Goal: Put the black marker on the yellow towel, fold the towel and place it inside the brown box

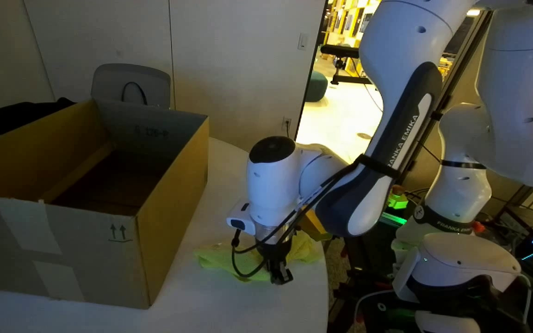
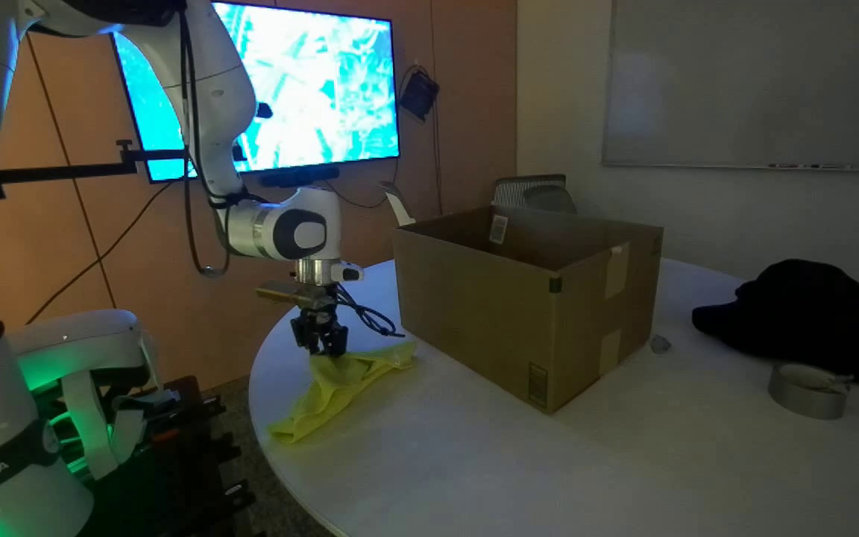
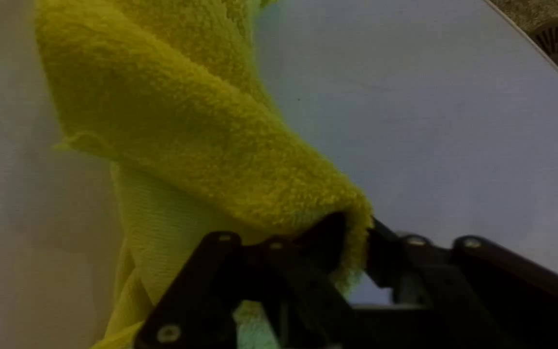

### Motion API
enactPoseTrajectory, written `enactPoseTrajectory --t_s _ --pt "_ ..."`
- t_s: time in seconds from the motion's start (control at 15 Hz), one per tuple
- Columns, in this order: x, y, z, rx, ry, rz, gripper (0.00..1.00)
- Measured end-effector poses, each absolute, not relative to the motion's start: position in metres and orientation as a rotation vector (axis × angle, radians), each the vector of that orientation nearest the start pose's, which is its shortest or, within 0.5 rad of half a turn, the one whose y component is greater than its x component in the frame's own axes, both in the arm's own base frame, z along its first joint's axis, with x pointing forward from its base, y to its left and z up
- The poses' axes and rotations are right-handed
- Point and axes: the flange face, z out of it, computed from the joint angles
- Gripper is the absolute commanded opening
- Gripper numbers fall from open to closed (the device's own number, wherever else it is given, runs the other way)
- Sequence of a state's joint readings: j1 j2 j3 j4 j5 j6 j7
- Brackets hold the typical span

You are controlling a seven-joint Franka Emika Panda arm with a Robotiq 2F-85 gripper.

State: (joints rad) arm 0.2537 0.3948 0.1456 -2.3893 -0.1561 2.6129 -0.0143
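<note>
The yellow towel lies rumpled and partly folded near the table's edge; it also shows in an exterior view and in the wrist view. My gripper is shut on a raised fold of the towel, with cloth pinched between its dark fingers. In both exterior views the gripper points down, low over the table at the towel. The brown box stands upright and open at the top, beside the towel; it also shows in an exterior view. The black marker is not visible.
The round white table has its edge close to the towel. A roll of tape, a small crumpled piece and a black cloth item lie beyond the box. The box walls stand high beside the gripper. A chair is behind the table.
</note>
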Motion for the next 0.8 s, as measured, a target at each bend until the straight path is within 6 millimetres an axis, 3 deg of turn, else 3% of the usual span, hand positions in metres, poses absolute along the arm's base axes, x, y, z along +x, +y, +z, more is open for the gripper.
enactPoseTrajectory --t_s 0.47,0.53,0.8 --pt "0.440 0.210 0.156 -3.066 -0.844 0.221 0.95" --pt "0.441 0.210 0.161 -3.074 -0.823 0.207 0.99" --pt "0.440 0.199 0.181 -3.119 -0.693 0.159 1.00"
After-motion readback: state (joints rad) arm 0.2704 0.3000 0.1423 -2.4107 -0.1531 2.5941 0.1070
